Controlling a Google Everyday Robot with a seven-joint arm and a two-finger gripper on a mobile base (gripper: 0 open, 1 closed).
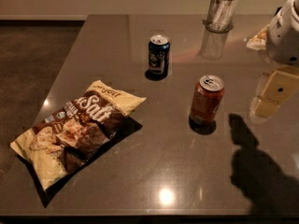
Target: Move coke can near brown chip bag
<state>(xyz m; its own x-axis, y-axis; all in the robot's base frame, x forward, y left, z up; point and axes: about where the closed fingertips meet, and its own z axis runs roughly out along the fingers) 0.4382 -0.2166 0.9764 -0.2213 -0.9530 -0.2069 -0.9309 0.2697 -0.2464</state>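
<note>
Hovering pale cream gripper [273,96] right of upright red-orange metal coke can [206,100], grasp empty; lying far left, crinkled brown chip bag [77,129].

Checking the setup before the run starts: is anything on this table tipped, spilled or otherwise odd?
Nothing stands out. The coke can and the blue can stand upright, the brown chip bag lies flat, and no spill shows on the table. The gripper hangs at the right edge, apart from the coke can.
</note>
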